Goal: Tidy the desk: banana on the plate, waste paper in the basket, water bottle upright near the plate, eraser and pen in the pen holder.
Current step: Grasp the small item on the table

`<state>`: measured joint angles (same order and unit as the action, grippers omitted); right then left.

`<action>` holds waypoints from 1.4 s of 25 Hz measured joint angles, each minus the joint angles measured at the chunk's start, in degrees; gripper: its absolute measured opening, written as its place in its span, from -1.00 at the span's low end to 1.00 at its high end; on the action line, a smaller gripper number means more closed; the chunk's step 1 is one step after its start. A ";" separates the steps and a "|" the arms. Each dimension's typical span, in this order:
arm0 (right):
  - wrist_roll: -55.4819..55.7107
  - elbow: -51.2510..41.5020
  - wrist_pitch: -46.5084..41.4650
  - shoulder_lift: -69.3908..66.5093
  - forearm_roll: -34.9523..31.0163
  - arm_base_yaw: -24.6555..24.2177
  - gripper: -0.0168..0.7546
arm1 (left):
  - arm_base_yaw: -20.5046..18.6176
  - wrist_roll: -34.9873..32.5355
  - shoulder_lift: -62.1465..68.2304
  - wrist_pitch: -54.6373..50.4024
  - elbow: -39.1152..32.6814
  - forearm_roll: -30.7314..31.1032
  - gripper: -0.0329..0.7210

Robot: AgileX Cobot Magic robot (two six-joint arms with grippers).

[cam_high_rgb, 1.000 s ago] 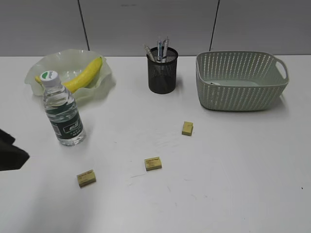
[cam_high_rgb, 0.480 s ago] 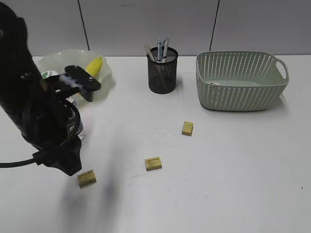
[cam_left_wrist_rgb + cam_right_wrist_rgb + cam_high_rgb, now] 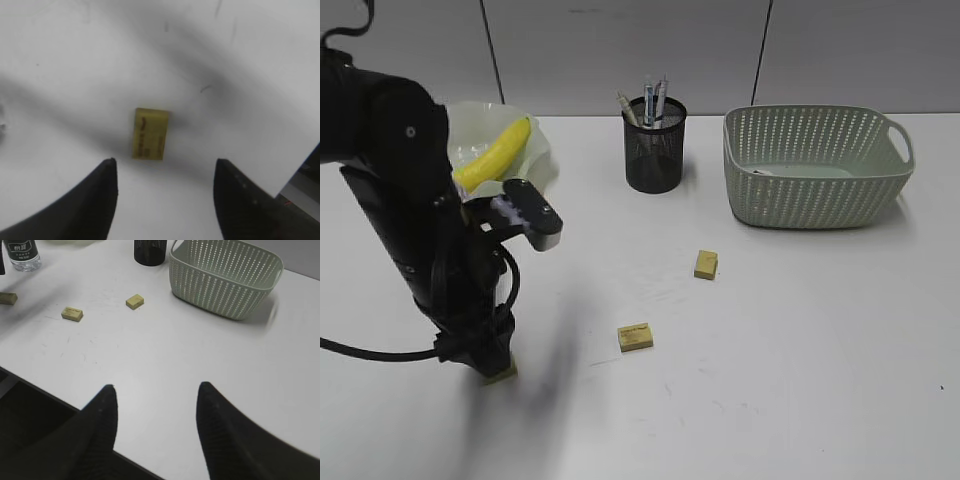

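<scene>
Eraser (image 3: 149, 133) sits flat on the desk (image 3: 240, 60), right under the left gripper (image 3: 162, 172), jaws spread wide and not touching it. Right gripper (image 3: 155, 392) hangs open too, holding nothing.

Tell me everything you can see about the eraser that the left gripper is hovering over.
The eraser is a small rectangular yellow block with dark printing on its top face, too blurred to read. It lies flat on the white desk, apart from the two other erasers. The left gripper hangs above it with its jaws open; neither finger touches the eraser. In the exterior view the arm hides most of it, leaving only a corner showing. Nothing else touches it but the desk beneath.
</scene>
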<state>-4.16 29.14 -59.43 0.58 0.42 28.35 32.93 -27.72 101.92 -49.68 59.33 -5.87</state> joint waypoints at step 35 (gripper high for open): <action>0.00 0.00 0.00 0.00 0.12 0.00 0.11 | 0.05 -0.74 9.74 7.36 0.92 5.30 -0.22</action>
<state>-4.16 29.14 -59.43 0.58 0.54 28.35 32.98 -28.47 111.66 -42.31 60.25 -0.57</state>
